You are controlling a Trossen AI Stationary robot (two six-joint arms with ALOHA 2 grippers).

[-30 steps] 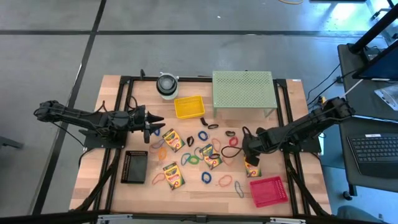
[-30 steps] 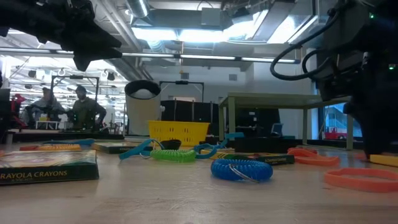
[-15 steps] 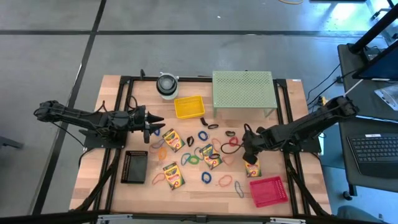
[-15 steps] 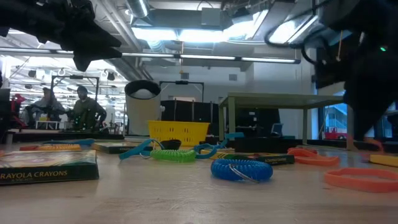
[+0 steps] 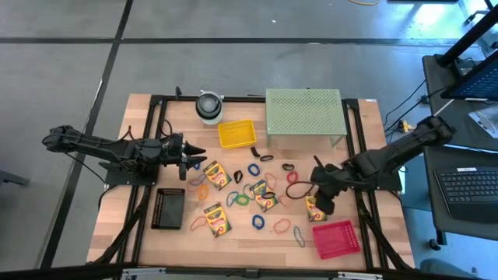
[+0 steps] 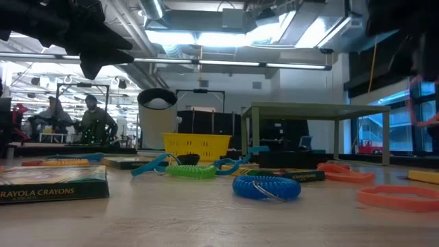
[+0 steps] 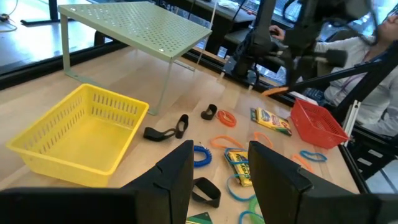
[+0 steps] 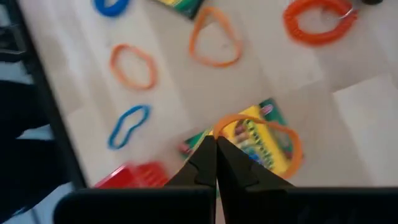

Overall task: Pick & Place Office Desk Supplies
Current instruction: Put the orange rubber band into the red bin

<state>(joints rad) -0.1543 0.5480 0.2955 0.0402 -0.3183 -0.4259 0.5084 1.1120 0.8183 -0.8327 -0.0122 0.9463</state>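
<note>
The right claw [image 8: 216, 152] is pinched shut on an orange rubber band [image 8: 258, 134], which hangs above a crayon box [image 5: 314, 208] near the red basket [image 5: 337, 239] at the bench's [image 5: 241, 233] front right. Farther back, more bands and crayon boxes lie scattered mid-bench. The left claw [image 5: 196, 158] hovers open and empty at the left, fingers apart, pointing toward the yellow basket [image 7: 81, 134].

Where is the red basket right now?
In the high view, the red basket sits at the table's near right corner, just below the right gripper and the crayon box under it.
</note>
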